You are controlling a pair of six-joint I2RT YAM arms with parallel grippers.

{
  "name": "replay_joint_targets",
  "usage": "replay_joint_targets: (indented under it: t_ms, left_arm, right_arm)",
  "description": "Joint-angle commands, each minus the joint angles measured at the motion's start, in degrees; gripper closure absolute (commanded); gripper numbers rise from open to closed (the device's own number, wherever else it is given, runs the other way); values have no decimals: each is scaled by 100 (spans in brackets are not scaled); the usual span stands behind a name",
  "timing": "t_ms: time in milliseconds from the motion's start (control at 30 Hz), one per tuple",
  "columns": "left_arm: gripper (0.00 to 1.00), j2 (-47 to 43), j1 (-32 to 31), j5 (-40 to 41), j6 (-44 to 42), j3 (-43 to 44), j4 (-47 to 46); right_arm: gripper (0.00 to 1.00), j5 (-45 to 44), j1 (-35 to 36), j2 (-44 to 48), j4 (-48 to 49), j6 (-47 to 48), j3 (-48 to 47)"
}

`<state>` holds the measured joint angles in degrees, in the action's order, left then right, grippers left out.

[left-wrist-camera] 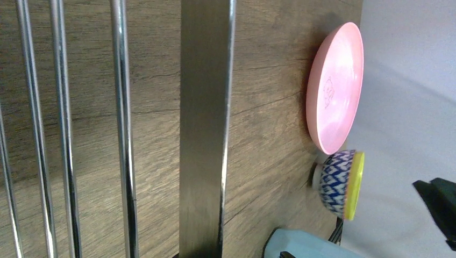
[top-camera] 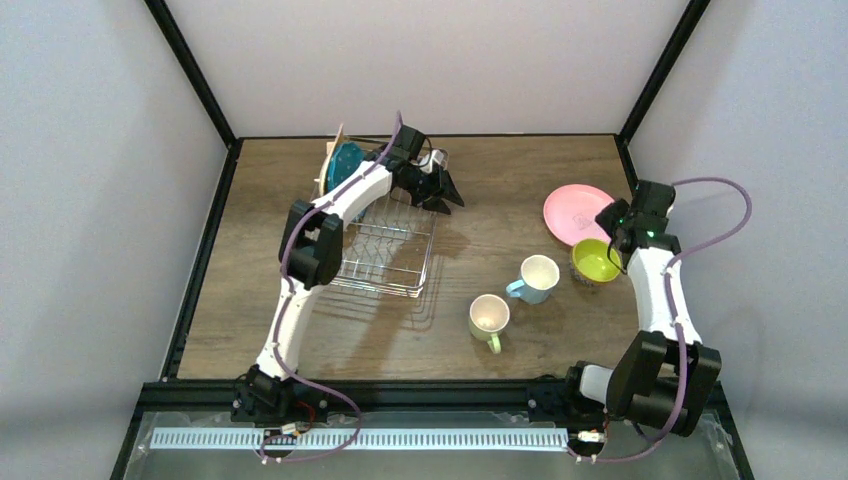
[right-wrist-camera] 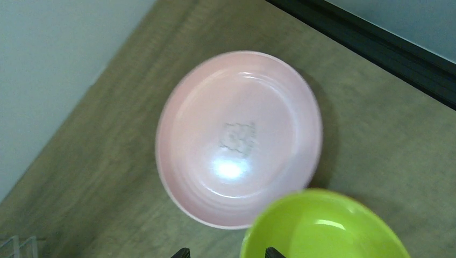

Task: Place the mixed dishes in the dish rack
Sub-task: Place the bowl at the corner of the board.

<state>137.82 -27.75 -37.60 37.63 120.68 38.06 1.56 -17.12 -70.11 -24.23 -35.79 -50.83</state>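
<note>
Wood-grain table (top-camera: 300,330) boxed in by white walls and black frame posts.

From above: dish rack (top-camera: 385,250) left of centre, teal dotted plate (top-camera: 346,166) upright at its far-left end, tan woven-look plate (top-camera: 336,148) on edge just behind it. Left arm stretched forward over the rack, elbow bent above the near wires, left gripper (top-camera: 445,188) at the far-right corner, pointing right. Pink round plate (top-camera: 575,212) flat at the right, lime-inside patterned bowl (top-camera: 595,262) just nearer. Light-blue mug (top-camera: 538,278) and pale yellow-green mug (top-camera: 489,316) upright toward centre. All four outside the rack. Right arm bent up and forward, right gripper (top-camera: 618,228) over the gap between plate and bowl.

Left wrist: rack wires close and blurred; plate, bowl and a mug edge beyond. Own fingers barely visible, grip impossible to judge.

Right wrist: straight down onto pink plate and lime bowl rim, fingertips (right-wrist-camera: 183,252) spread apart, grasping nothing.
</note>
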Motion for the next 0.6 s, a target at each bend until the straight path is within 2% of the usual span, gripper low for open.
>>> replay_joint_targets:
  t_ms: [0, 367, 567]
  left_arm:
    - [0, 276, 85, 141, 107, 78, 226]
    - [0, 333, 83, 143, 229, 109, 111]
    - [0, 576, 69, 91, 390, 506, 140]
  right_arm:
    - [22, 348, 277, -233, 29, 373, -512]
    - [21, 434, 773, -659, 31, 490, -902]
    - [22, 570, 1521, -1050, -81, 625, -1326]
